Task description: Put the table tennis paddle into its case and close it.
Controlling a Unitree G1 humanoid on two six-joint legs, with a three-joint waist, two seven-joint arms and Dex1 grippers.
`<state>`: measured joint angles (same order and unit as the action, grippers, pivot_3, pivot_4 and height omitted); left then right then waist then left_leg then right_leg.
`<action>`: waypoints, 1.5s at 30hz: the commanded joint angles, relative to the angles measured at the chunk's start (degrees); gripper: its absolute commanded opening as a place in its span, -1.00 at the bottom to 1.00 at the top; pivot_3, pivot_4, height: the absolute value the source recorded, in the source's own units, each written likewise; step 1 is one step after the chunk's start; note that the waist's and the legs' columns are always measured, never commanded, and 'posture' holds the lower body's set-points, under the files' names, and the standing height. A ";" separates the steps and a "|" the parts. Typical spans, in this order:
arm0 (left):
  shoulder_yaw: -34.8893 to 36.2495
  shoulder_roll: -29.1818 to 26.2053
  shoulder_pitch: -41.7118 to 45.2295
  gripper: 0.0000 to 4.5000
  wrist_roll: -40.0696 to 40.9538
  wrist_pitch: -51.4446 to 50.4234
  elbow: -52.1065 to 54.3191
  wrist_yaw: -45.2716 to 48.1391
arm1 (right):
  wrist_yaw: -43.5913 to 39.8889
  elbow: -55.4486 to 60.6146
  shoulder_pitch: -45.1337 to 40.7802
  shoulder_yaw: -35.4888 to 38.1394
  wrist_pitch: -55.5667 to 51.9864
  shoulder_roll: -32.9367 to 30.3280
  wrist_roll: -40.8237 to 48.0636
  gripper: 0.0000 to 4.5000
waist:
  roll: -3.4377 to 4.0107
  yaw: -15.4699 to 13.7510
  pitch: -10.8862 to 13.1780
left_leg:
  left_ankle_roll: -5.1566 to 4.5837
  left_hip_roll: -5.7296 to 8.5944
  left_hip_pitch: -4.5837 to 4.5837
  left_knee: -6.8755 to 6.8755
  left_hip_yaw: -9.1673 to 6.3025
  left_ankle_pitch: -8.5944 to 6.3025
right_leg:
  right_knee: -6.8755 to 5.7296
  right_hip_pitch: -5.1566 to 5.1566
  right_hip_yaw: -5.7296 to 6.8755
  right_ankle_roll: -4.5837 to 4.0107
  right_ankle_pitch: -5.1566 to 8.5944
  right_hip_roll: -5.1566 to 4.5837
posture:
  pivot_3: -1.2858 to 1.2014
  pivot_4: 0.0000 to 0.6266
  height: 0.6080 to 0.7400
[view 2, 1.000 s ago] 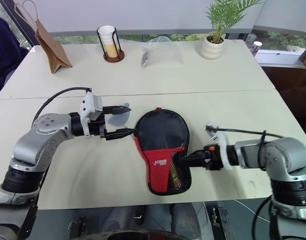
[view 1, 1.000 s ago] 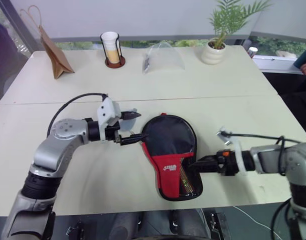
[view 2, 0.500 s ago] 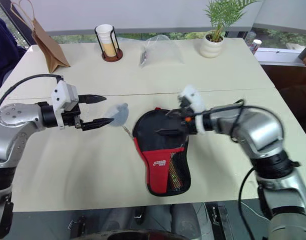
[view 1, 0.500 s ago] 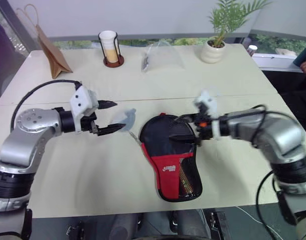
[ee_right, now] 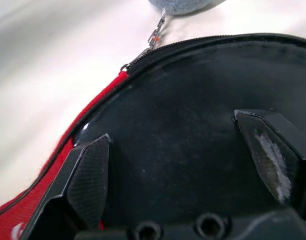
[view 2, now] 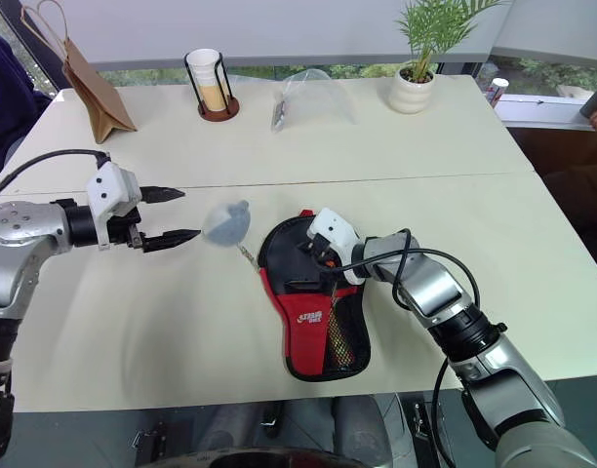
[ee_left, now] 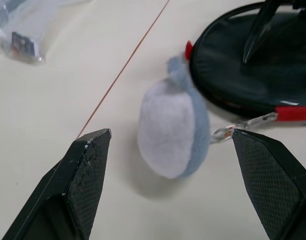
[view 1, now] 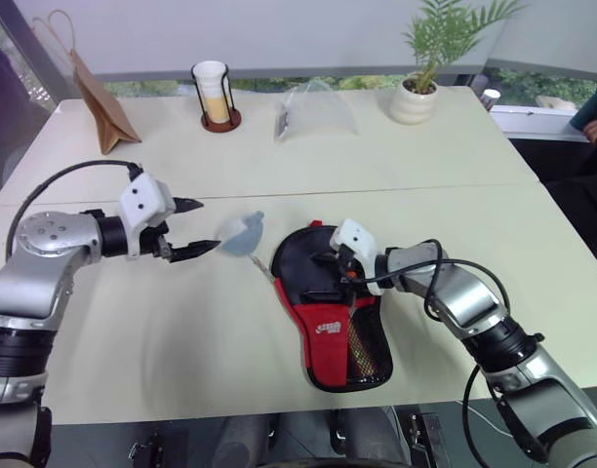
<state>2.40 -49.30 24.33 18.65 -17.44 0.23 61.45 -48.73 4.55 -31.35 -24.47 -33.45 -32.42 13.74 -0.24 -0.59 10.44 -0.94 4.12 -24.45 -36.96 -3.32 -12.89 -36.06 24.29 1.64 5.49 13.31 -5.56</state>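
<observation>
The case [view 1: 330,302] is lying flat on the table [view 1: 455,166] near its front edge, its round black end pointing away from the robot, with a small blue-grey plush charm [view 1: 242,234] chained to its zip and resting just beside it. The right gripper [view 2: 313,263] is hovering over the black end, jaws spread and empty, while the left gripper [view 1: 186,228] is pointing at the charm, jaws also spread, holding nothing
</observation>
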 commanded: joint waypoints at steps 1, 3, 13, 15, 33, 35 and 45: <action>-2.08 1.77 3.38 0.77 -2.17 3.78 -4.48 1.08 | -0.11 -1.61 0.89 -1.32 -0.63 1.38 -2.21 0.94 | -0.05 -0.11 -0.04 | 0.00 0.00 0.01 -0.01 -0.02 0.00 | 0.00 -0.02 0.02 0.01 0.00 0.01 | 0.03 -0.52 0.91; -3.88 3.25 5.12 0.77 -3.83 5.75 -8.12 1.80 | -0.07 -1.54 1.15 -1.44 -0.84 1.89 -3.09 0.94 | -0.05 -0.05 -0.05 | 0.02 0.01 0.02 -0.02 -0.01 0.01 | 0.00 -0.05 0.02 0.02 -0.01 0.01 | 0.03 -0.52 0.91; -9.83 11.00 12.30 0.77 -9.88 13.70 -23.47 3.66 | 0.58 0.42 2.61 -0.21 -3.93 2.54 -4.05 0.94 | -0.07 0.00 -0.11 | 0.02 0.02 0.05 -0.02 -0.01 0.02 | -0.09 -0.20 0.02 0.04 -0.03 0.09 | 0.03 -0.52 0.91; -10.40 12.50 14.08 0.53 -11.06 15.42 -26.93 3.20 | 0.63 1.20 3.11 -0.17 -4.33 2.23 -4.26 1.00 | -0.08 -0.14 -0.12 | 0.02 0.02 0.05 -0.03 -0.01 0.02 | -0.09 -0.20 0.03 0.05 -0.03 0.09 | 0.03 -0.52 0.91; -12.91 27.84 43.15 -1.00 -24.53 34.49 -70.56 -10.76 | 4.29 6.37 4.70 0.14 -18.28 3.02 -3.66 1.00 | -0.22 -0.71 -0.20 | -0.01 0.12 0.06 -0.26 -0.07 0.03 | -0.06 -0.55 0.17 0.32 -0.16 0.09 | 0.03 -0.52 0.91; -13.20 30.22 45.78 -1.00 -26.48 35.03 -73.36 -14.02 | 4.33 6.77 4.42 -0.89 -19.64 3.48 -3.66 1.00 | -0.23 -0.26 -0.21 | -0.02 0.12 0.06 -0.26 -0.07 0.03 | -0.06 -0.55 0.17 0.34 -0.17 0.10 | 0.03 -0.52 0.91; -12.09 41.10 53.36 -1.00 -30.60 33.60 -77.85 -23.03 | 7.64 10.41 5.82 -4.12 -24.41 6.82 -3.91 1.00 | -0.29 0.02 -0.24 | -0.02 0.11 0.08 -0.26 -0.09 0.03 | -0.09 -0.58 0.18 0.40 -0.17 0.13 | 0.03 -0.52 0.91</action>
<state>-11.02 -9.05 74.68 -11.97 15.45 -78.71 40.30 -40.83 16.55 -28.43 -23.57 -54.04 -26.16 9.36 -0.53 -0.58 10.20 -0.96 4.23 -24.35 -37.21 -3.41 -12.86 -36.15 23.72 1.81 5.90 13.15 -5.43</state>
